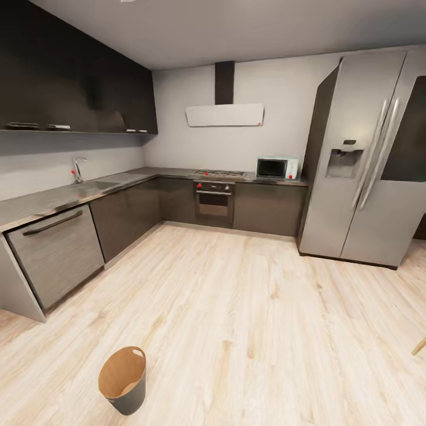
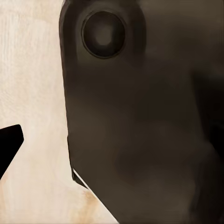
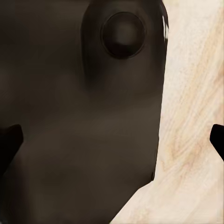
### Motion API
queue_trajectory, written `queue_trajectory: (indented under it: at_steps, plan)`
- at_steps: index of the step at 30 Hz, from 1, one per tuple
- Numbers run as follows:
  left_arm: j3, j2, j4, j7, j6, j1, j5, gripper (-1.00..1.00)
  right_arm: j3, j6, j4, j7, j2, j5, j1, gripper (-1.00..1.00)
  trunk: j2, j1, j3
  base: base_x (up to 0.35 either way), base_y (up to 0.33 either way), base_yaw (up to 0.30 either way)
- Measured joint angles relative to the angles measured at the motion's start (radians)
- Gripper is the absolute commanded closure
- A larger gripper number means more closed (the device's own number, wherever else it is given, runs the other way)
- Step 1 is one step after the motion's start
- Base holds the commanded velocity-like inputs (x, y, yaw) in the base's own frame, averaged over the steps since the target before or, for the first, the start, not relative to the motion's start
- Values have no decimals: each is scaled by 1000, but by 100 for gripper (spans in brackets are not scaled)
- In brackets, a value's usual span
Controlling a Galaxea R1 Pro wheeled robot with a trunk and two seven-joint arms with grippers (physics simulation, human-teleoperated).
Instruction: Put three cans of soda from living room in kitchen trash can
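The trash can (image 1: 131,401), a small dark grey bucket with a tan inside and an oval handle hole, stands on the light wood floor of the kitchen, low and left in the head view. Nothing lies inside it that I can see. The soda cans are out of view. In the right wrist view my right gripper (image 3: 112,140) is open, its black fingertips (image 3: 9,140) far apart at the picture's edges, with nothing between them. In the left wrist view my left gripper (image 2: 112,140) looks open too, one fingertip (image 2: 9,144) showing. Both hang over floor beside my own dark body.
Dark cabinets and a grey countertop (image 1: 53,201) run along the left and back walls, with a dishwasher (image 1: 56,251), an oven (image 1: 214,203) and a microwave (image 1: 273,168). A steel fridge (image 1: 361,177) stands at the right. A wooden piece (image 1: 419,346) pokes in at the right edge.
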Motion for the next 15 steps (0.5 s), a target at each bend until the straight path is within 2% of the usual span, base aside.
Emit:
queue_trajectory:
  at_steps: [2, 15]
  plan:
    - [8, -2, -1, -6, 5, 0, -1, -100, 0, -5, -3, 11, 9, 6, 2, -100, 0, 0, 0, 0, 0, 0]
    - [8, -2, -1, -6, 5, 0, -1, -100, 1, -5, -4, 26, 9, 7, 2, -100, 0, 0, 0, 0, 0, 0]
